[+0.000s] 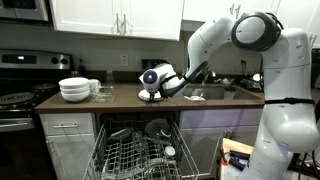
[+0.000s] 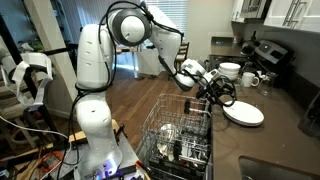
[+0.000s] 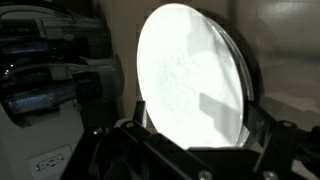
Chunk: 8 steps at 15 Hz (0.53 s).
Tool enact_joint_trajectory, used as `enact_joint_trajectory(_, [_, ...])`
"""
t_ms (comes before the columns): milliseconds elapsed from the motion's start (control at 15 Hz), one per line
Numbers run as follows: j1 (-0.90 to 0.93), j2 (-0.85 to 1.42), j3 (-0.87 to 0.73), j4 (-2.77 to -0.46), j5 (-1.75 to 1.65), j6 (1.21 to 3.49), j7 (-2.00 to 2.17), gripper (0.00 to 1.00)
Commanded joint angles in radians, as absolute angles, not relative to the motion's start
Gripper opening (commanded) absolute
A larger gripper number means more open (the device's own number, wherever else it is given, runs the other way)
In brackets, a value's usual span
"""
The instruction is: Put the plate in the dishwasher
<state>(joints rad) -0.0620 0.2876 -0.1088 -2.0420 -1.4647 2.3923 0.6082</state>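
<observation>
The white plate (image 2: 244,114) lies flat on the dark counter above the dishwasher; it also shows in an exterior view (image 1: 150,97). In the wrist view the plate (image 3: 190,75) fills the middle of the picture. My gripper (image 2: 215,92) hovers low at the plate's rim, also seen in an exterior view (image 1: 150,84). Its fingers (image 3: 195,140) stand wide apart on either side of the plate's near edge, open and holding nothing. The dishwasher (image 1: 140,155) stands open below, its grey wire rack (image 2: 185,135) pulled out with some dishes in it.
A stack of deep white bowls (image 1: 75,90) and a mug stand on the counter beside the black stove (image 1: 20,95). A sink (image 1: 215,92) lies past the gripper. The robot's white base (image 2: 93,165) stands next to the rack.
</observation>
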Motion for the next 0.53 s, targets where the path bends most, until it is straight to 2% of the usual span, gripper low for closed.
enact_joint_trajectory(0, [-0.076,0.311,-0.099,-2.017,-1.480,2.394,0.612,0.74])
enact_joint_trajectory(67, [-0.076,0.311,-0.099,-2.018,-1.479,2.394,0.612,0.78])
enact_joint_trajectory(133, [-0.075,0.311,-0.098,-2.018,-1.479,2.394,0.613,0.74])
enact_joint_trajectory(200, [-0.076,0.312,-0.098,-2.018,-1.479,2.394,0.612,0.75])
enact_joint_trajectory(267, [-0.076,0.314,-0.098,-2.019,-1.480,2.396,0.612,0.72])
enact_joint_trajectory(333, [-0.076,0.313,-0.098,-2.019,-1.480,2.395,0.612,0.51])
enact_joint_trajectory(400, [-0.076,0.312,-0.098,-2.019,-1.480,2.396,0.611,0.50])
enact_joint_trajectory(467, [-0.076,0.313,-0.097,-2.020,-1.481,2.396,0.612,0.43])
